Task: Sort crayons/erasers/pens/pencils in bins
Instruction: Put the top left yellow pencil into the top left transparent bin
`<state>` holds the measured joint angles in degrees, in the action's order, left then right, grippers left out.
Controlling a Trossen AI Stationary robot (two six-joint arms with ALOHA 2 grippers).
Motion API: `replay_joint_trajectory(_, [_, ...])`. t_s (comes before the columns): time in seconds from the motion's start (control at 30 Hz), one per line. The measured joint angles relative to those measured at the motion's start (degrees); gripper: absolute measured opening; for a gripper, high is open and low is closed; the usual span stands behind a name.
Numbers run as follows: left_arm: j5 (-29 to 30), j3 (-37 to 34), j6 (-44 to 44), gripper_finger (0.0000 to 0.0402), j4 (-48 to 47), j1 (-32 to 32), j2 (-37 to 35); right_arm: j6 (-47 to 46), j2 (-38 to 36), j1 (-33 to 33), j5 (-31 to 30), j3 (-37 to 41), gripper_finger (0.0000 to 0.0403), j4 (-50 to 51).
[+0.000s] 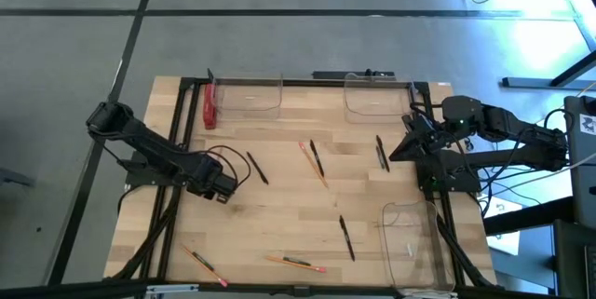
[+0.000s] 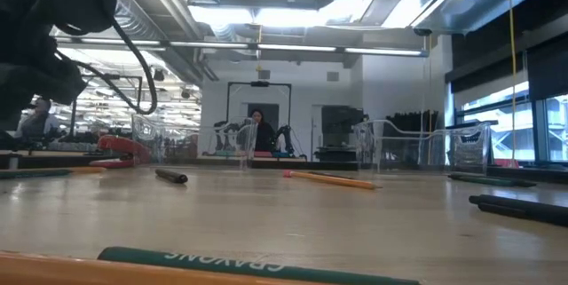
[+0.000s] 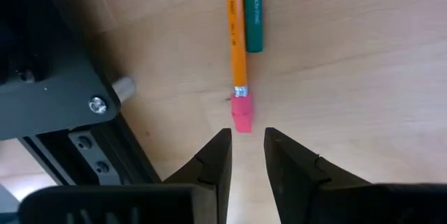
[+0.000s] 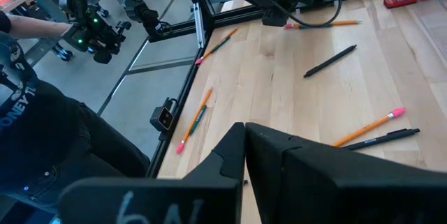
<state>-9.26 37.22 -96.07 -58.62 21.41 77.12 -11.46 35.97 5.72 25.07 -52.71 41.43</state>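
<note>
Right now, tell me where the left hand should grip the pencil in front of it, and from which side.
Grip the pencil on its orange shaft just past the pink eraser. It lies flat on the table, so come straight down, with the left hand open astride the shaft. Farther along, a green crayon lies close beside it and could get pinched too.

The light wooden plank table (image 1: 279,150) stands on a grey floor (image 1: 279,38) crossed by dark seams, with a pale patch of daylight at one far corner. Seen level across the table, the room is a big open hall: white ceiling with long bright strip lights (image 2: 266,14), exposed pipes, tall windows (image 2: 541,134) along one side, and a person in dark clothes (image 2: 260,132) far back.
</note>
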Motion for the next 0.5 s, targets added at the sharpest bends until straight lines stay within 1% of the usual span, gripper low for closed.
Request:
replay_joint_trajectory(0.3, [-0.5, -3.6, -1.1, 0.0078, 4.9, 0.0, 0.0, 0.0, 0.0, 0.0, 0.0, 0.0, 0.0016, 0.0])
replay_joint_trajectory(0.5, [-0.2, -5.1, -1.1, 0.0078, 5.6, 0.0, 0.0, 0.0, 0.0, 0.0, 0.0, 0.0, 0.0016, 0.0])
